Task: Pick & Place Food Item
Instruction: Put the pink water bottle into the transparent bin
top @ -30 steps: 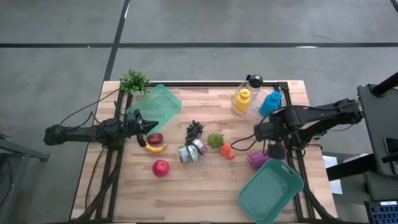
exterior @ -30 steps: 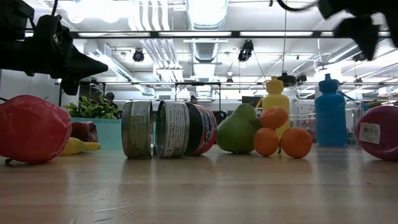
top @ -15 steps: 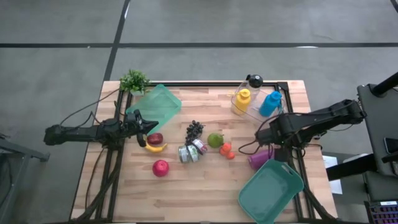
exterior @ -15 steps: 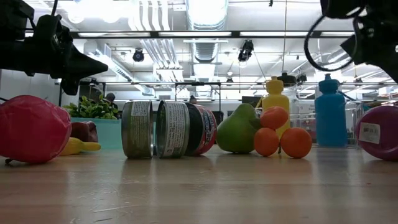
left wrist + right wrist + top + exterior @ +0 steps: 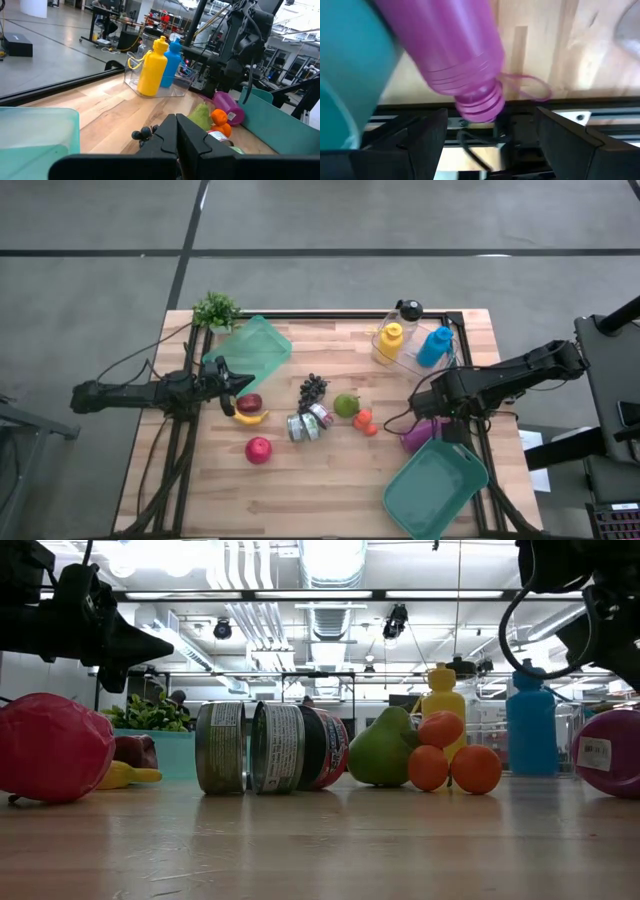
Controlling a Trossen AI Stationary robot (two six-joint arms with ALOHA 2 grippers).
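Over the last second the right gripper (image 5: 447, 418) has come down, from higher up to just above the purple bottle (image 5: 419, 436), fingers (image 5: 427, 137) spread on either side. The bottle lies on the surface (image 5: 330, 480) against the teal tray (image 5: 436, 488). Far left, the left gripper (image 5: 232, 384), clenched, hangs over the near edge of the green tray.

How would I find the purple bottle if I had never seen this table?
Start at the big teal tray at the table's right front corner. Just behind its rim, under the right gripper, lies the purple bottle. It is the only bottle on its side; the yellow and blue ones stand upright.
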